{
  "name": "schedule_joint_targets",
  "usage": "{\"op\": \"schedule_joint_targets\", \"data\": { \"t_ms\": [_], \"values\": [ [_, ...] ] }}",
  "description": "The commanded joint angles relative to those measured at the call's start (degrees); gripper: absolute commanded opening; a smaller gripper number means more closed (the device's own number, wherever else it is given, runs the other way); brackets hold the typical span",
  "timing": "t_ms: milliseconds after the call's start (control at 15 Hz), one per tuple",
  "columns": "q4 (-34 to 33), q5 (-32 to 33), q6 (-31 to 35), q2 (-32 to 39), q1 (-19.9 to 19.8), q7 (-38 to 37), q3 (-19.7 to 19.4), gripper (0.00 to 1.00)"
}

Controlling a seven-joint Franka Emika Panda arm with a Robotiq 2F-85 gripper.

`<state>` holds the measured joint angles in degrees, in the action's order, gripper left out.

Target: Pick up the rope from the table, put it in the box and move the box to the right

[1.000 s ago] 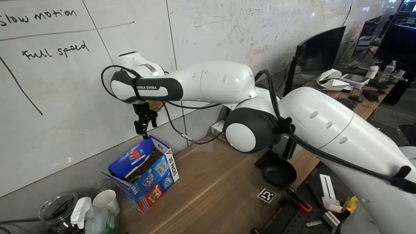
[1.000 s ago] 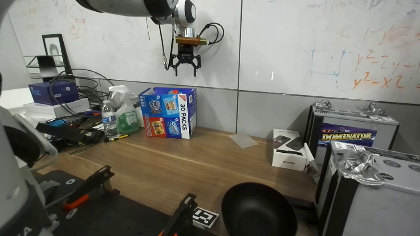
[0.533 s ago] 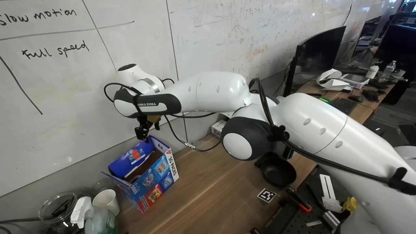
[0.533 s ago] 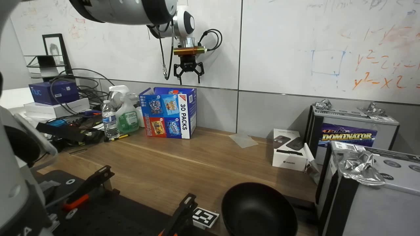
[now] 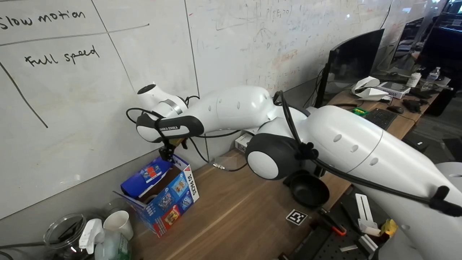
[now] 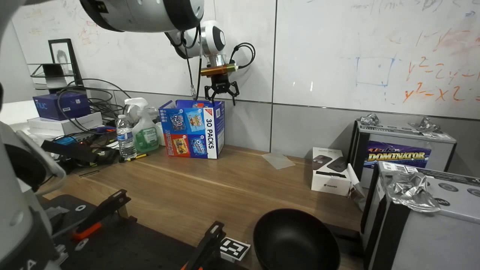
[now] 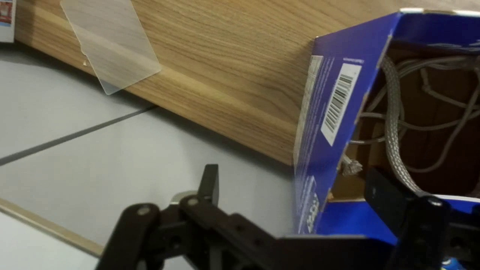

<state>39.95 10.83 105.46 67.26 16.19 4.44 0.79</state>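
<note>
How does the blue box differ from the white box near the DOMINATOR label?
The blue box stands taller; the white box sits low. The blue box is open on top, rope inside; the white box looks shut. The blue box has colourful prints, the white box dark device pictures. Both rest on the table.

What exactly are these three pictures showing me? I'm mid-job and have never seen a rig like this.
The white robot arm carries a black gripper, the part that grasps. Two pictures come from cameras standing outside the robot, the third from a camera on its wrist. On the brown table stand a blue box, a spray bottle, a water bottle and a white carton. In the wrist view, rope lies looped inside the box. The gripper hangs by one end of the box, its fingers apart, holding nothing.
</note>
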Motion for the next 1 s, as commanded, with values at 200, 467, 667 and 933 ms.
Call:
{"op": "schedule_joint_targets", "data": {
  "t_ms": [200,467,667,933],
  "values": [
    [7.72,-0.46,5.80,-2.40,-2.97,-4.16,-0.20,1.00],
    [11.36,-0.48,7.98,-3.74,-4.00,-4.69,0.01,1.00],
    [14.14,-0.29,9.92,-4.95,-4.47,-4.98,-0.04,0.68],
    [18.45,0.62,10.55,-7.53,-5.05,-5.26,-0.98,0.35]
  ]
}}
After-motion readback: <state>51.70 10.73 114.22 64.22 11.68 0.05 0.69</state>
